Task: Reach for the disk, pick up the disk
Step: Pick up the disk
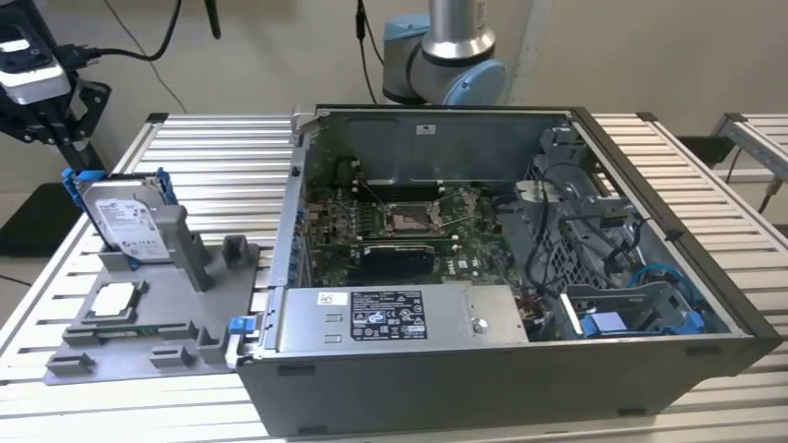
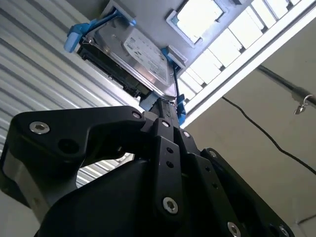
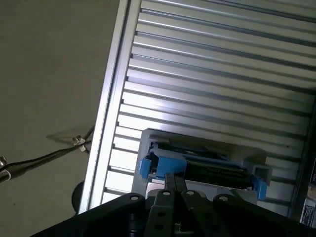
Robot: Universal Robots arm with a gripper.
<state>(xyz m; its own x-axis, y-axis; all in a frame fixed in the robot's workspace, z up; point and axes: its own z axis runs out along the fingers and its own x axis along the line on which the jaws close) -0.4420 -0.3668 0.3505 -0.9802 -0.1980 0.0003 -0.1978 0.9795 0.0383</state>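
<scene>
The disk (image 1: 124, 218) stands on edge, leaning in a grey holder (image 1: 197, 254) at the exterior view's left; it is silver-grey with a white label and a blue bracket. My black gripper (image 1: 62, 134) hangs just above and to the exterior view's left of its top edge. In both wrist views the disk (image 2: 143, 54) (image 3: 207, 168) lies straight beyond the gripper (image 2: 166, 106) (image 3: 173, 178). The fingers are shut together with nothing between them, their tips close to the disk's blue-bracketed edge.
A grey fixture plate (image 1: 148, 355) carries the holder and a small square silver-white chip (image 1: 113, 297). An open computer case (image 1: 493, 277) takes up the middle of the slatted metal table (image 1: 209, 148). The arm's base (image 1: 444, 55) stands behind the case. Cables hang off the table's edge.
</scene>
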